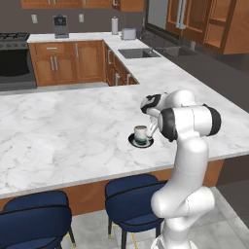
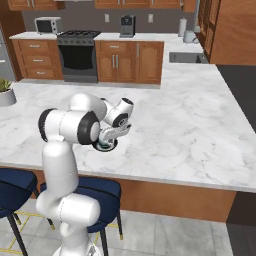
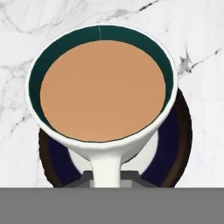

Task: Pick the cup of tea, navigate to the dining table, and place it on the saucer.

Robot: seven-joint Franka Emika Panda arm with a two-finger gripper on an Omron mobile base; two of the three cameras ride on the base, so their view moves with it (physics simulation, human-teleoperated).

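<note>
Hand view: tool (image 3: 106,175) clamped on cup of tea (image 3: 103,87) handle over saucer (image 3: 181,144); marble below

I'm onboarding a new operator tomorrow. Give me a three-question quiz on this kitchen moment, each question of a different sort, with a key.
1. True or false: the cup of tea stands over the saucer.
2. Multiple choice: what does the gripper close on? A) the cup's rim B) the cup's handle C) the saucer's edge
3. Fill in: the saucer lies on the ____-topped dining table.

Key: 1. True. 2. B, the handle runs down between the fingers in the hand view. 3. Marble.
</note>
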